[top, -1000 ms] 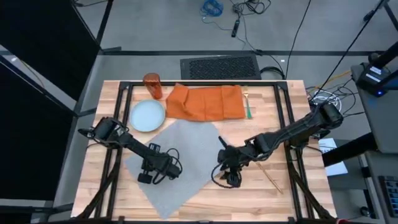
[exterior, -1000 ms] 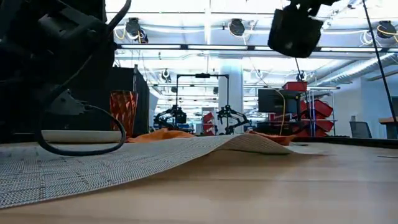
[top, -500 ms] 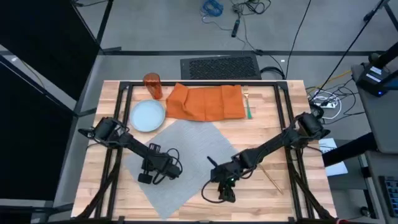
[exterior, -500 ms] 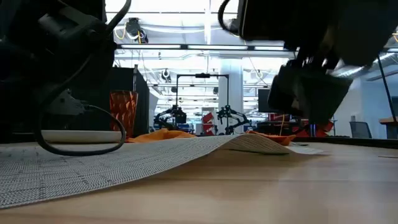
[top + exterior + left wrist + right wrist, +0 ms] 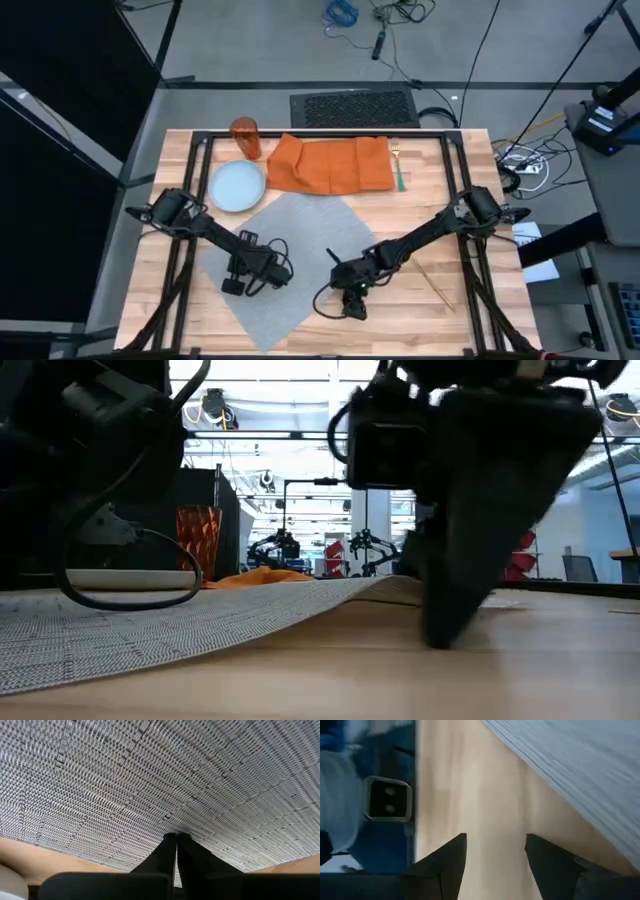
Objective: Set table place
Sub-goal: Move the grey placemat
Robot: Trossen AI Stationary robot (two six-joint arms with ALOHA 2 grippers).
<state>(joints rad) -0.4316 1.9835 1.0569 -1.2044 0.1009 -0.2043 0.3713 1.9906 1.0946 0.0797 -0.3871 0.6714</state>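
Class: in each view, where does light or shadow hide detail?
Low view: bright ceiling lamps backlight the right gripper into a black silhouette. Left wrist view: left gripper shows as flat black against the lit mat. High view: even light, only soft shadows on the table.

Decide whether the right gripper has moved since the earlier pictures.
Yes. The right gripper has moved from over the placemat toward the table's near edge.

In the low view the right arm (image 5: 480,490) hid the napkin's right part. The fork (image 5: 397,165) was too small to tell details.
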